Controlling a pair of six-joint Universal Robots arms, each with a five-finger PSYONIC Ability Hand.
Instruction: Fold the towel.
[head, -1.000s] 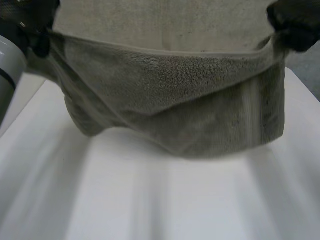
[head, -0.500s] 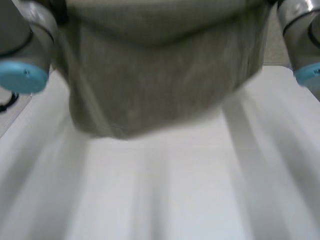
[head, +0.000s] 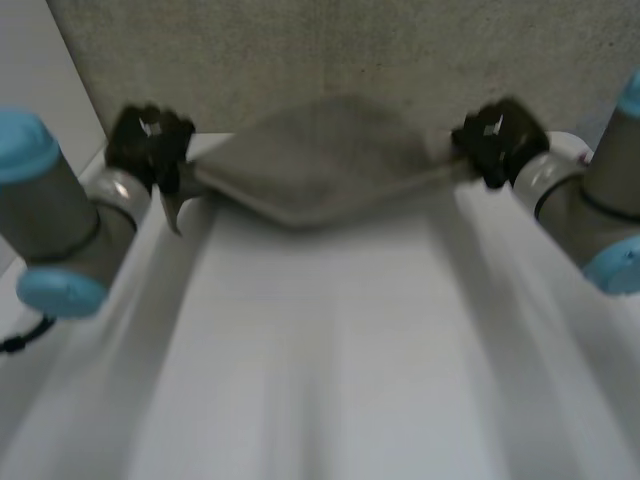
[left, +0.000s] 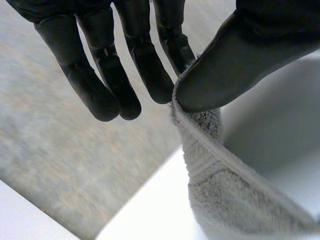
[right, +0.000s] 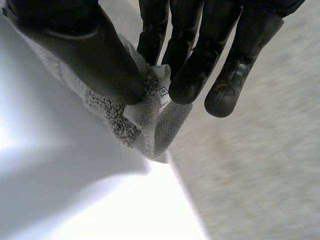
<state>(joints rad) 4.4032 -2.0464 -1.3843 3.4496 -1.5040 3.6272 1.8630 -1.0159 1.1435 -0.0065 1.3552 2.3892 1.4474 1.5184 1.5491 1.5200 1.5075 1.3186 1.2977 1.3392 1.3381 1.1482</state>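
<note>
The grey towel (head: 325, 160) is held stretched in the air above the far end of the white table (head: 330, 340), sagging in a flat diamond between my two hands. My left hand (head: 150, 145) holds the towel's left corner; in the left wrist view its thumb (left: 235, 65) pinches the towel's hemmed edge (left: 220, 165) against a finger. My right hand (head: 497, 135) holds the right corner; in the right wrist view its thumb (right: 100, 60) and fingers pinch a bunched corner (right: 145, 120) with a small white label. Both hands are near the table's far edge.
Beyond the table's far edge is a grey speckled wall (head: 330, 50). My two arms run along the table's left side (head: 60, 230) and right side (head: 590, 210). The near part of the table is bare white.
Both hands have carried the towel away from the camera, from hanging close in front of it down to the far end of the table. Both grips have held.
</note>
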